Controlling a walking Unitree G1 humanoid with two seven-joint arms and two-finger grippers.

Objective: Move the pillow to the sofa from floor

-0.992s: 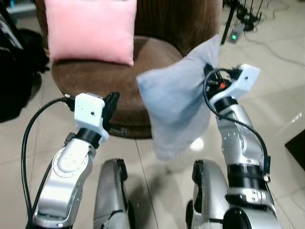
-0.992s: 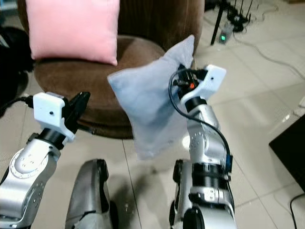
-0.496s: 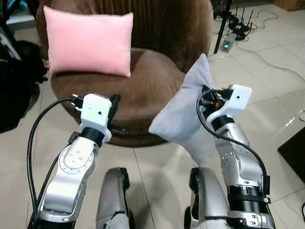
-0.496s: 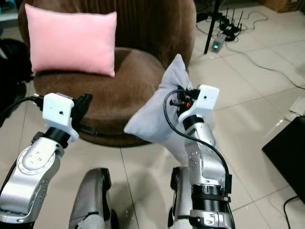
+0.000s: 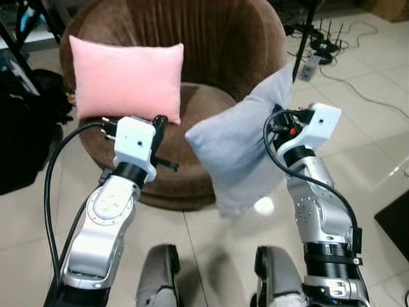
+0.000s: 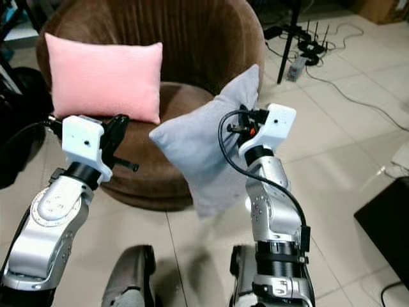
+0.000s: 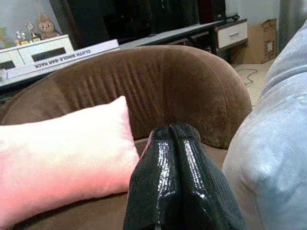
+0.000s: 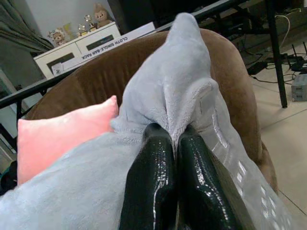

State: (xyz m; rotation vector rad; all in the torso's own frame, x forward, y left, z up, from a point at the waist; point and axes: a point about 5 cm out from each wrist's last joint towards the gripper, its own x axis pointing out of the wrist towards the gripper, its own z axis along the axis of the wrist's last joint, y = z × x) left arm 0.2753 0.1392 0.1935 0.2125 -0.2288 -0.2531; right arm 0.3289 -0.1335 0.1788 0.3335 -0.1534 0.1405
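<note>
Raised grey pillow (image 5: 236, 153) near brown sofa (image 5: 211, 38); pinched by right gripper (image 8: 171, 140). Left gripper (image 7: 170, 139) pressed together. Best released above seat.

Background items lying around the room

A pink cushion (image 5: 126, 80) is leaning upright against the seat back. A black bag (image 5: 25, 128) is sitting on the tiled floor (image 5: 377, 128) off to the left. Behind, a black stand leg (image 5: 305, 32) is rising beside a power strip (image 5: 311, 66) with cables trailing across the tiles. A white cabinet (image 7: 36, 50) is holding small figurines (image 7: 44, 24), and a cardboard box (image 7: 261, 40) is standing near it.
</note>
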